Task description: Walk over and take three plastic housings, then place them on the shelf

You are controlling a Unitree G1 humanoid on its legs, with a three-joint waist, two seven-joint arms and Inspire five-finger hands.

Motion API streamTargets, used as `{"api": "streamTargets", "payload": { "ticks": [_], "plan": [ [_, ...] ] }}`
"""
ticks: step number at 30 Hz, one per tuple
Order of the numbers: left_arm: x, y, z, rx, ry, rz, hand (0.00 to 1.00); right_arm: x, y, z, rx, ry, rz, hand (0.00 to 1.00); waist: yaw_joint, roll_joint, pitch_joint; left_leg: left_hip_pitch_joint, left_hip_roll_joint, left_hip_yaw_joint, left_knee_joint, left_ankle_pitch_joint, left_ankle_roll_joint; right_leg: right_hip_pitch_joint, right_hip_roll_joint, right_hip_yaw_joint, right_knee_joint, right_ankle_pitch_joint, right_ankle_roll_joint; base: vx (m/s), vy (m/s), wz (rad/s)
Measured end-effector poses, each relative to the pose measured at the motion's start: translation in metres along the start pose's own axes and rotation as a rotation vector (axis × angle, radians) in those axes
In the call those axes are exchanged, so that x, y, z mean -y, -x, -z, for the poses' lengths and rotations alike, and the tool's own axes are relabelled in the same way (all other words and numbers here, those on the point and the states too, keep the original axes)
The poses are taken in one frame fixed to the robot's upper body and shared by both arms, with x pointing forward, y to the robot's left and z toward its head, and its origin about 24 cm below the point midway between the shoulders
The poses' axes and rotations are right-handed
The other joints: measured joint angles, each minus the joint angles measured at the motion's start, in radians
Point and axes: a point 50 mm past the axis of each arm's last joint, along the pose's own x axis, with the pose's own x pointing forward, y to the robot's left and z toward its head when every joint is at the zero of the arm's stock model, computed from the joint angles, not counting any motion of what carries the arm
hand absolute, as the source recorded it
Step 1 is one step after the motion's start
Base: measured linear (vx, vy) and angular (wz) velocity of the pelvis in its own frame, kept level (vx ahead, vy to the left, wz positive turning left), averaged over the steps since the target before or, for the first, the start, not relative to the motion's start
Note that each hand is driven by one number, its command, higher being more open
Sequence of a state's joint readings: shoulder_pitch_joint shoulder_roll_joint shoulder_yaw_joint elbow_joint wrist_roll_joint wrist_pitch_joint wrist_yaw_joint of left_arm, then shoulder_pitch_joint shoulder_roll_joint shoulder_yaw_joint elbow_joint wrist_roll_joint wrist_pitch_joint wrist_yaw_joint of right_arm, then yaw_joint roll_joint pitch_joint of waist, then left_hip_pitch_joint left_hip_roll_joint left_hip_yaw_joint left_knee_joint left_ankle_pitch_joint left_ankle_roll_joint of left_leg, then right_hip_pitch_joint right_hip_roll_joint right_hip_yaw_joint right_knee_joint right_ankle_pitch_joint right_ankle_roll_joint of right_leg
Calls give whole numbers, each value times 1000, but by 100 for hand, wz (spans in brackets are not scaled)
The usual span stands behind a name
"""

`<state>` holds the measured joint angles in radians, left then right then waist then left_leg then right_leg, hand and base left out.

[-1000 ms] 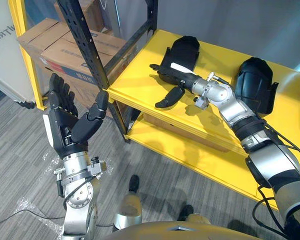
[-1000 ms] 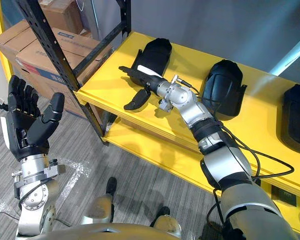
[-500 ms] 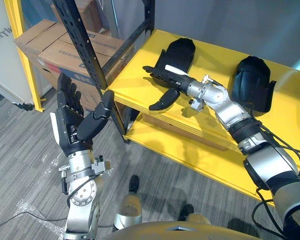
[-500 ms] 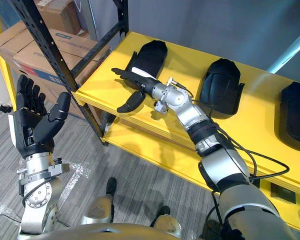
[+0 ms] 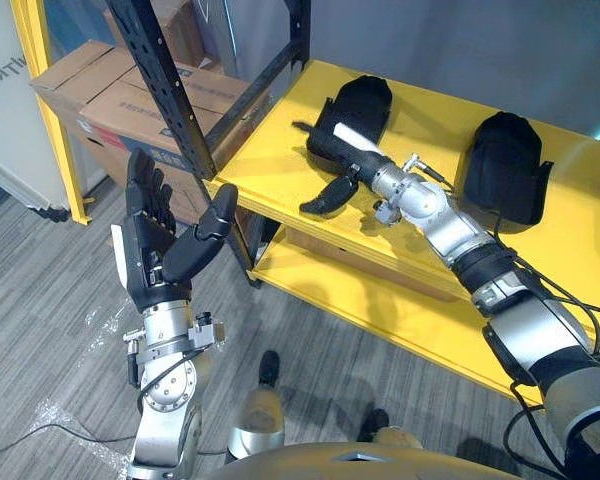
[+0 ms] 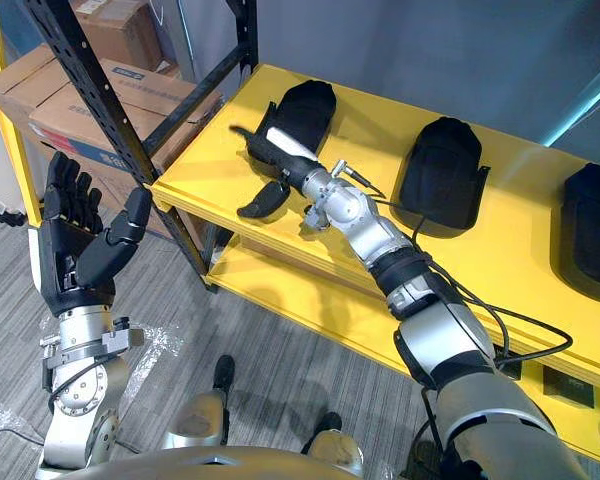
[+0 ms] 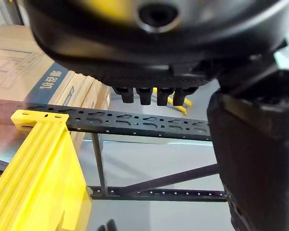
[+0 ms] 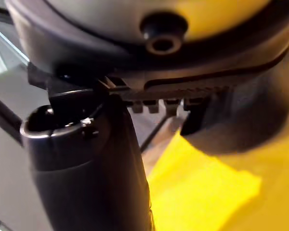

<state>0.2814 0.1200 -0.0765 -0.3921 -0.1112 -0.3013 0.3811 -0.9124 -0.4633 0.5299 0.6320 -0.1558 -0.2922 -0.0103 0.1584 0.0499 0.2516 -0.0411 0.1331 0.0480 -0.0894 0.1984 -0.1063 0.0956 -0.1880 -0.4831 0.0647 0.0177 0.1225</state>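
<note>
Three black plastic housings stand on the yellow shelf [image 5: 280, 160]: the left one [image 5: 363, 103], the middle one [image 5: 506, 160] and the right one [image 6: 592, 215]. My right hand [image 5: 338, 148] lies against the near side of the left housing, fingers straight along it and thumb [image 5: 323, 196] spread out over the shelf board; it is open. The right wrist view has that hand [image 8: 149, 43] above the yellow board [image 8: 207, 192]. My left hand [image 5: 165, 255] is raised, open and empty, beside the black upright [image 5: 165, 90], well left of the housings.
Cardboard boxes [image 5: 120, 95] sit behind the black upright and in front of a yellow post [image 5: 35, 60]. A lower yellow shelf board [image 5: 380, 295] runs under the top one. Grey carpet floor [image 5: 40, 320] lies in front. A black perforated beam [image 7: 135, 127] crosses the left wrist view.
My right hand reached left past the housing's edge, then drew back in against it. My left hand has drifted right, closer to the black upright, still open.
</note>
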Motion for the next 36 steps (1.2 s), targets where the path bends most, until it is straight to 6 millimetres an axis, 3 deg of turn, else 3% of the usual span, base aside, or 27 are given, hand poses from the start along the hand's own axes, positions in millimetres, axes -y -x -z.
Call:
{"api": "streamTargets", "payload": {
  "ticks": [3, 5, 6, 8, 9, 11, 14, 15, 19, 21, 23, 26, 27, 30, 34, 36],
  "plan": [
    [2, 4, 10, -47, -5, -8, 100, 35, 8, -22, 160, 9, 351, 100, 1, 7, -7, 0, -1, 4, 0, 2, 1, 1, 1, 3, -11, 4, 4, 0, 0, -1],
    [1, 5, 11, -51, -5, -24, 100, 65, 33, -45, 321, -69, 653, 100, 0, 5, -18, 0, -1, 11, 0, 1, 1, 0, 1, 9, -18, 7, 6, 12, -12, -6],
    [0, 5, 10, -50, -6, -30, 100, 70, 41, -48, 349, -82, 709, 100, 0, 4, -25, 0, -1, 15, 0, 1, 0, -2, 1, 13, -18, 7, 6, 27, -22, -13],
    [-6, 4, 8, -33, 28, -64, 100, 81, 76, -53, 416, -115, 858, 100, -20, -1, -55, 5, -1, 29, 0, -2, -3, -1, 0, 21, -24, 7, 7, 31, -25, -12],
    [-10, 3, 7, -24, 24, -78, 100, 81, 85, -53, 422, -124, 880, 100, -29, -2, -59, 11, -1, 32, 0, -3, -3, 3, 0, 23, -26, 7, 7, 22, -31, -14],
    [-27, 1, 2, 19, -16, -156, 100, 77, 124, -48, 389, -121, 939, 100, -63, -3, -78, 30, 3, 54, 0, -16, -4, 12, 4, 41, -33, 7, 7, 3, -29, -26],
    [-48, 2, -3, 50, -70, -258, 100, 70, 165, -35, 270, -96, 991, 100, -84, -4, -102, 48, 15, 99, -1, -41, -14, 10, 14, 83, -55, 11, 4, 8, -22, -47],
    [-61, 2, -8, 84, -95, -327, 100, 65, 192, -22, 153, -77, 1046, 100, -98, -10, -114, 58, 23, 124, -1, -50, -13, 10, 22, 108, -69, 16, 4, 16, -41, -44],
    [-90, 14, -15, 118, -189, -508, 100, 52, 254, 10, -180, -86, 1188, 100, -146, -14, -154, 71, 38, 174, -1, -64, -26, -4, 37, 155, -85, 24, 0, 38, -43, -43],
    [-103, 25, -16, 109, -217, -612, 100, 40, 290, 25, -384, -104, 1245, 100, -168, -14, -159, 85, 45, 197, 0, -66, -25, -6, 42, 176, -86, 29, -2, 74, -41, -35],
    [-125, 45, -18, 108, -266, -811, 100, 11, 340, 40, -655, -177, 1326, 100, -194, -15, -162, 103, 57, 223, 0, -74, -35, -5, 53, 202, -86, 26, -7, 74, -50, -35],
    [-154, 76, -9, 72, -355, -1089, 100, -31, 386, 50, -937, -273, 1379, 100, -214, -10, -168, 124, 70, 254, 0, -86, -44, -4, 66, 234, -87, 22, -12, 46, -32, -33],
    [-159, 82, -5, 57, -378, -1133, 100, -39, 391, 51, -978, -298, 1383, 100, -218, -8, -171, 127, 71, 257, 0, -87, -45, -4, 67, 237, -86, 22, -13, 22, -18, -24],
    [-173, 112, 30, -134, -475, -1232, 100, -82, 408, 64, -1197, -403, 1298, 100, -215, -6, -185, 138, 74, 274, 0, -98, -46, -1, 68, 244, -84, 18, -9, -1, -3, -9],
    [-169, 140, 81, -484, -410, -1090, 100, -139, 399, 76, -1326, -679, 1138, 100, -202, -12, -193, 143, 73, 272, 0, -103, -44, 5, 66, 242, -78, 12, -15, -24, 8, 3],
    [-155, 163, 117, -764, -340, -953, 100, -179, 395, 82, -1446, -831, 1027, 100, -184, -13, -192, 154, 69, 271, -1, -103, -43, 13, 61, 241, -76, 10, -15, -38, 19, 5]
  ]
}}
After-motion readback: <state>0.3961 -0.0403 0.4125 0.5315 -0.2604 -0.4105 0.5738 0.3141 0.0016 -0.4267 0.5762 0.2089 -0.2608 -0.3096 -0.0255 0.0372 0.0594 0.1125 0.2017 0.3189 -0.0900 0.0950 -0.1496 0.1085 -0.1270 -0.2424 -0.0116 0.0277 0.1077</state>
